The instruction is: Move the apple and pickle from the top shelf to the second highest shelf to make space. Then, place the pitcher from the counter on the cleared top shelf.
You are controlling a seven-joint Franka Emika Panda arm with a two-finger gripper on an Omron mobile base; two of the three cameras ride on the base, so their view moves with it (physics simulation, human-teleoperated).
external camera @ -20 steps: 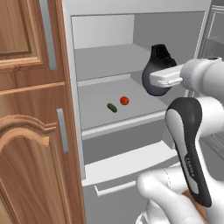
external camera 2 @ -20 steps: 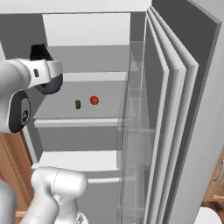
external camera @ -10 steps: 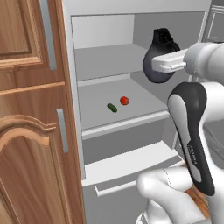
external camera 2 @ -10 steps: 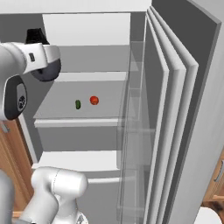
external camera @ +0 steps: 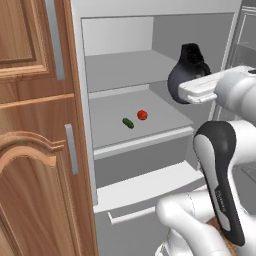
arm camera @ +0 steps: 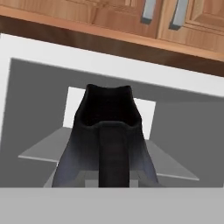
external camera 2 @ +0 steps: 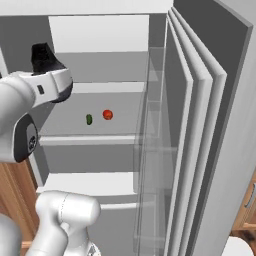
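Note:
My gripper (external camera: 186, 90) is shut on the pitcher (external camera: 187, 70), a dark grey bulbous jug with a black rim. It hangs in front of the open fridge, at the right end of the top shelf (external camera: 117, 91) and a little above it. The right base view has the pitcher (external camera 2: 44, 57) at the left, above my white hand. Seen from the hand, the pitcher (arm camera: 109, 140) stands close up with the fridge interior behind it. The red apple (external camera: 142, 114) and the green pickle (external camera: 128, 123) lie side by side on the second highest shelf (external camera: 145, 140). The counter is out of view.
A wooden cabinet (external camera: 30, 150) stands against the fridge's left side. The fridge door (external camera 2: 200, 125) is swung open on the right, with clear door bins. Lower shelves and a drawer (external camera: 140, 200) sit below. My own arm (external camera: 220, 175) rises at the lower right.
The pitcher rose in my grip, then came back down a little, staying by the right end of the top shelf. Apple and pickle have not moved.

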